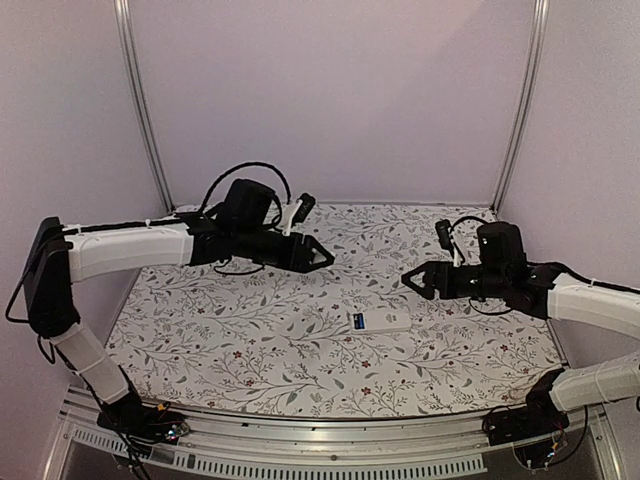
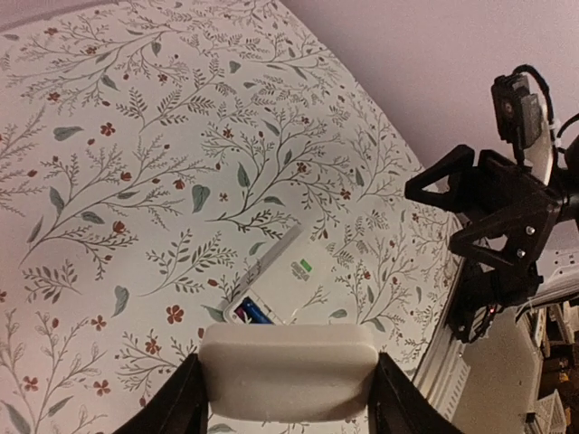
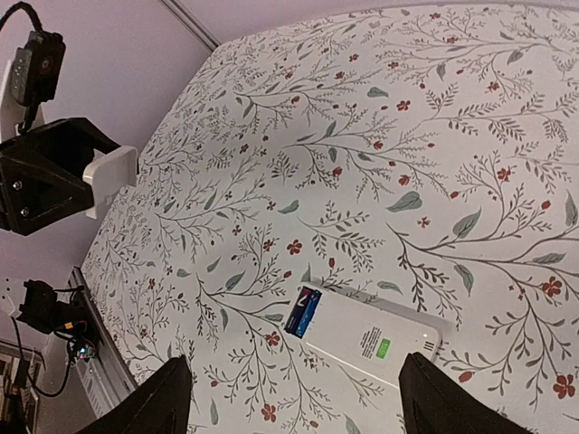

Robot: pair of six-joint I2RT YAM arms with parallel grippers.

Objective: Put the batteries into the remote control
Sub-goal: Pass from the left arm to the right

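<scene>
The left claw (image 1: 322, 254) is pinched on a small flat white cover piece (image 2: 289, 369). In the left wrist view this rounded slab fills the gap between the black jaws, and in the right wrist view it juts out as a pale tab at the claw's tip. The claw hangs above the far half of the table, just left of the middle, pointing inward. The right claw (image 1: 412, 282) faces it from the other side, also raised off the surface, with its jaws spread wide and nothing between them; the two claws point at one another and stand apart. Under both lies the table (image 1: 230, 335), covered edge to edge with a white sheet printed with grey leafy sprigs and small red flowers. The remote control (image 1: 381, 320) lies flat on this sheet, right of the middle and nearer the arm bases than either claw, and neither claw touches it. It is a white rectangle lying back up, with a block of small print and a little green mark on that back. At its end toward the left arm the battery bay stands uncovered. In that bay sits a blue battery (image 3: 304, 312), lying across the width of the remote; whether a second cell lies beside it I cannot tell, since the bay is too small and shadowed in every view
</scene>
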